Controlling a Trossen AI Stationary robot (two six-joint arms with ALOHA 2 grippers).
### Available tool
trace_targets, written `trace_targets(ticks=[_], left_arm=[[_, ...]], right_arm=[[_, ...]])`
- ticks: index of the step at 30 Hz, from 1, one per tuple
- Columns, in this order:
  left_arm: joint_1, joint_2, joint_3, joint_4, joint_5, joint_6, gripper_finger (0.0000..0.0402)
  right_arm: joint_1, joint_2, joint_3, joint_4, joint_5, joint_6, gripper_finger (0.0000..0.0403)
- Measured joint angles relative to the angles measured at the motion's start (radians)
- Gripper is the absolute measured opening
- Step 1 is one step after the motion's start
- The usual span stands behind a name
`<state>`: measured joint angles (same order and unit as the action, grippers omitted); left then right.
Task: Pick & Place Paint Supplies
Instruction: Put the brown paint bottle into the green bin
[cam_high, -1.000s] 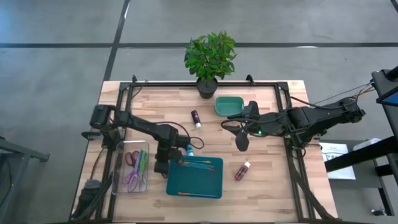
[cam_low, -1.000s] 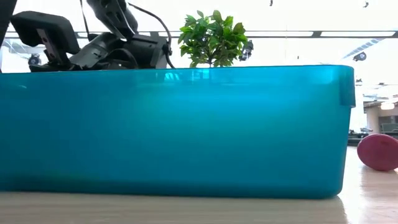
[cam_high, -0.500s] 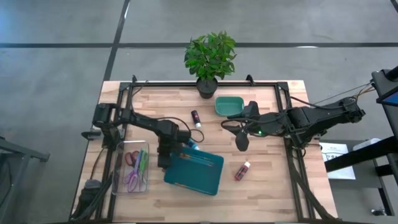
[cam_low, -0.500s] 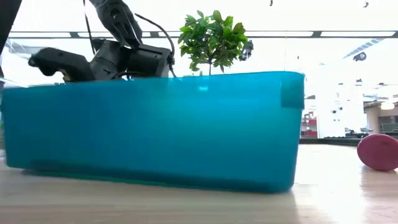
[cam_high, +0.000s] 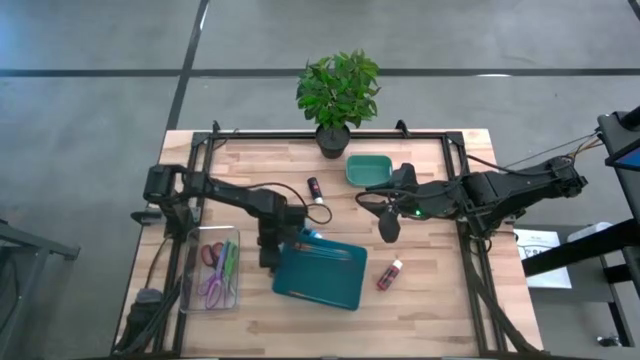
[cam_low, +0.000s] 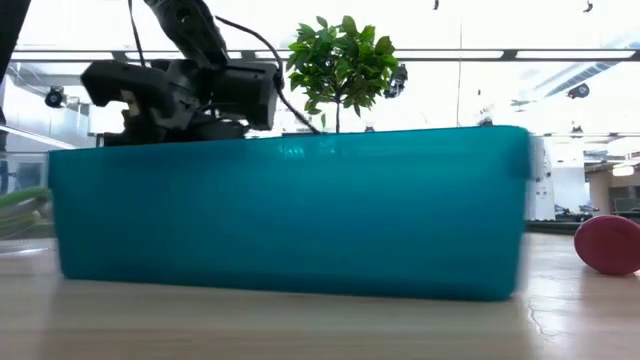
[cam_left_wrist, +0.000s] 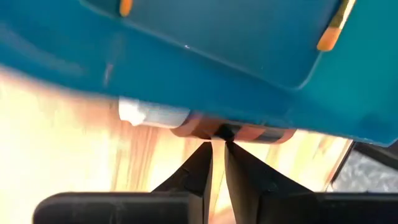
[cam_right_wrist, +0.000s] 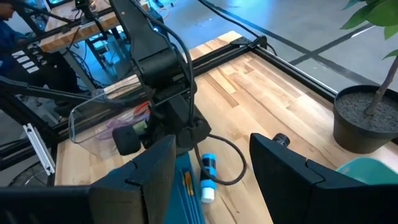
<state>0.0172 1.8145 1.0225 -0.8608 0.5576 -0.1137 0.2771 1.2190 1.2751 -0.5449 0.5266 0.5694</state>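
Bottle (cam_left_wrist: 155, 116) just beyond left hand (cam_left_wrist: 217, 152) fingertips.

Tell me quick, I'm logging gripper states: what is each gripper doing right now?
Left gripper: shut, fingertips gripping the edge of the teal tray.
Right gripper: open, empty, hovering over the table.

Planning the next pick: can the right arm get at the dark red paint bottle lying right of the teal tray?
Probably yes. The dark red paint bottle lies alone on bare wood just beyond the open right end effector, clear of the teal tray.
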Motion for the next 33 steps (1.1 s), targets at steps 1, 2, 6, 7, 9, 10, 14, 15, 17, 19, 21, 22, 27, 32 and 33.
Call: trace_targets(ticks=[1,2,6,7,9,10,14,15,17,19,21,22,27,32,33], left_arm=[[-0.003,0.000,0.000,0.022,0.002,-0.015,0.0051],[-0.007,0.000,0.000,0.038,0.004,-0.029,0.0051],[-0.028,-0.001,0.000,0.067,0.020,-0.050,0.0051],[-0.036,-0.001,0.000,0.064,0.019,-0.052,0.0051],[-0.050,-0.004,0.000,0.058,0.020,-0.052,0.0050],[-0.057,-0.008,0.000,0.056,0.020,-0.053,0.0049],[-0.072,-0.041,0.000,0.084,0.021,-0.081,0.0029],[-0.073,-0.051,0.000,0.100,0.020,-0.094,0.0021],[-0.074,-0.072,0.000,0.138,0.018,-0.121,0.0008],[-0.075,-0.081,0.000,0.176,0.004,-0.141,0.0006],[-0.076,-0.080,0.000,0.195,-0.021,-0.161,0.0008],[-0.075,-0.073,0.000,0.205,-0.024,-0.168,0.0009],[-0.075,-0.039,0.000,0.230,-0.026,-0.175,0.0009],[-0.074,-0.043,-0.021,0.251,-0.044,-0.175,0.0009],[-0.072,-0.045,-0.027,0.251,-0.046,-0.175,0.0009]], right_arm=[[0.000,0.000,0.000,0.000,0.000,0.000,0.0204],[0.000,0.000,0.000,0.000,0.000,0.000,0.0204],[0.002,0.000,0.000,0.000,0.000,0.000,0.0204],[0.002,0.000,0.000,0.000,-0.001,0.003,0.0204],[0.002,0.000,0.000,0.000,-0.003,0.005,0.0204],[0.002,0.000,0.000,0.000,-0.003,0.005,0.0204],[0.002,0.000,0.000,0.000,-0.003,0.007,0.0204],[0.002,0.000,0.000,-0.001,-0.003,0.007,0.0204],[0.002,0.000,0.000,-0.001,-0.003,0.007,0.0204],[0.002,0.000,0.000,-0.002,-0.003,0.007,0.0204],[0.002,0.000,0.000,-0.002,-0.003,0.007,0.0204],[0.002,0.000,0.000,-0.002,-0.003,0.007,0.0204],[0.002,0.000,0.000,-0.002,-0.003,0.013,0.0204],[0.002,0.000,0.000,-0.002,-0.003,0.027,0.0204],[0.002,0.000,0.000,-0.002,-0.003,0.027,0.0204]])
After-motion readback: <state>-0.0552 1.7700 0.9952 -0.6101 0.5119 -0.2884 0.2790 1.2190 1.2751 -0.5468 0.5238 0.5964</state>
